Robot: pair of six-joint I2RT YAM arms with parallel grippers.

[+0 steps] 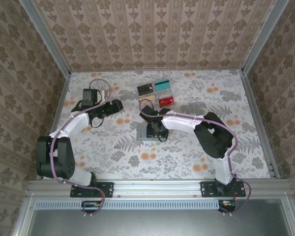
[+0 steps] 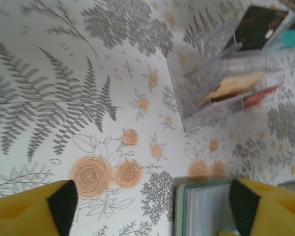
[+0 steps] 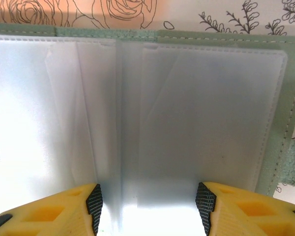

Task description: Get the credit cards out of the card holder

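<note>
The card holder (image 1: 142,134) lies open on the table's middle, its pale translucent pockets (image 3: 187,113) facing up inside a grey-green border. My right gripper (image 3: 150,204) hangs open just over those pockets, with nothing gripped, and sits right above the holder in the top view (image 1: 156,131). The credit cards stand in clear boxes behind it: dark (image 1: 145,89), teal (image 1: 162,83), red (image 1: 166,101) and orange-yellow (image 2: 233,86). My left gripper (image 1: 118,104) is open to the left of the holder. The holder's edge (image 2: 204,209) shows beside its right fingertip (image 2: 243,206).
The clear plastic boxes (image 2: 226,69) cluster at the back centre of the floral table. Metal rails edge the table at left (image 1: 59,103) and right (image 1: 258,113). The right arm's elbow (image 1: 211,135) rises to the right of the holder.
</note>
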